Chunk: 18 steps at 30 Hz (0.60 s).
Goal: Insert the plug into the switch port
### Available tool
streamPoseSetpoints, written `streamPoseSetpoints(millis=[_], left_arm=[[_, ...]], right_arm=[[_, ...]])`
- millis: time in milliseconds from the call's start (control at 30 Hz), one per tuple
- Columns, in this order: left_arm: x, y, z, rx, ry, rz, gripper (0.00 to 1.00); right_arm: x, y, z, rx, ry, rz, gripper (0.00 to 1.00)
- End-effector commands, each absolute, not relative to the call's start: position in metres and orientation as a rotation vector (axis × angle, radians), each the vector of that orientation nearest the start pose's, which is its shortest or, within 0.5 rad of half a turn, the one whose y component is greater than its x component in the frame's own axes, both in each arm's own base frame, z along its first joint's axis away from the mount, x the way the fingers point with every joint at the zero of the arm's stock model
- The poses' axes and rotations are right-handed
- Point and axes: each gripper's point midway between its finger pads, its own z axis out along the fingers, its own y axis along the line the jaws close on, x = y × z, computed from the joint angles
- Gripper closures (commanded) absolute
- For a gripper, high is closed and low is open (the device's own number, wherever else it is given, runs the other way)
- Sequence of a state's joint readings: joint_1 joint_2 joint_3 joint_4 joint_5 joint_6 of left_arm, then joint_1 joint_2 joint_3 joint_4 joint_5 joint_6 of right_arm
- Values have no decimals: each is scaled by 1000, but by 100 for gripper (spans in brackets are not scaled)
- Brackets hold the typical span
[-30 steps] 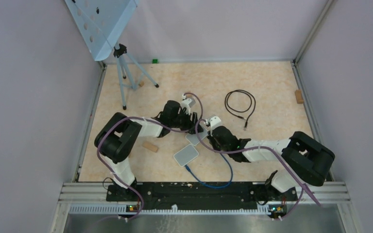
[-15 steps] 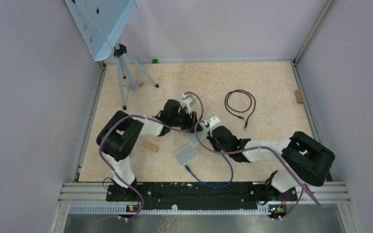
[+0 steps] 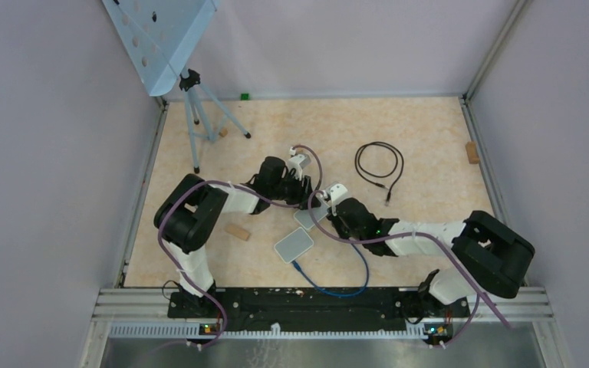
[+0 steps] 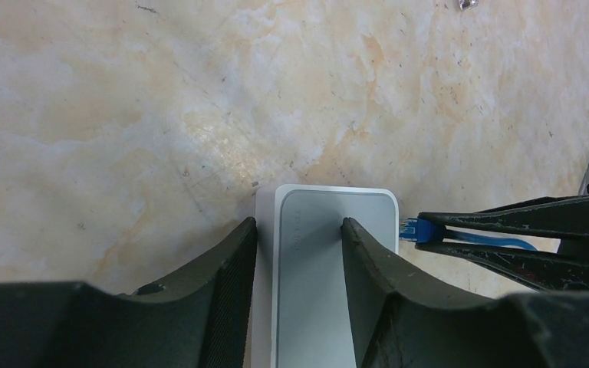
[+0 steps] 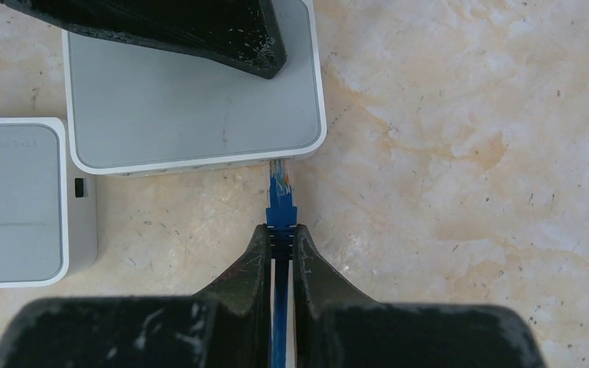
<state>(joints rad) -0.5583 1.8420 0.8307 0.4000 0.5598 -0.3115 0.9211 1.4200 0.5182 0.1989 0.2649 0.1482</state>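
A white switch lies flat on the table. My left gripper is open over it: one finger sits by its left side wall, the other rests on its top. My right gripper is shut on a blue plug. The plug's clear tip touches the switch's port side near the right corner of the switch. In the left wrist view the plug sits against the switch's right edge. In the top view the right gripper is just right of the switch.
A second white switch lies close in front, also in the right wrist view. A blue cable loops from it toward the right arm. A black cable coil, a tripod, and wood blocks lie around.
The right gripper has stayed in place at the switch with the plug, but its arm has shifted a little. The left gripper holds its place.
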Motion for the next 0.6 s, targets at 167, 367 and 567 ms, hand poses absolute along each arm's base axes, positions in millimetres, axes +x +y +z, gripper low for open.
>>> streamPoseSetpoints(millis=[167, 367, 567], left_arm=[[285, -316, 18, 669, 2283, -1108, 53], [282, -321, 18, 697, 2282, -1111, 54], [278, -325, 15, 724, 2285, -1118, 55]], right_arm=[[254, 275, 64, -691, 2033, 352, 100], [261, 275, 62, -724, 2009, 302, 100], [271, 281, 73, -763, 1950, 271, 100]])
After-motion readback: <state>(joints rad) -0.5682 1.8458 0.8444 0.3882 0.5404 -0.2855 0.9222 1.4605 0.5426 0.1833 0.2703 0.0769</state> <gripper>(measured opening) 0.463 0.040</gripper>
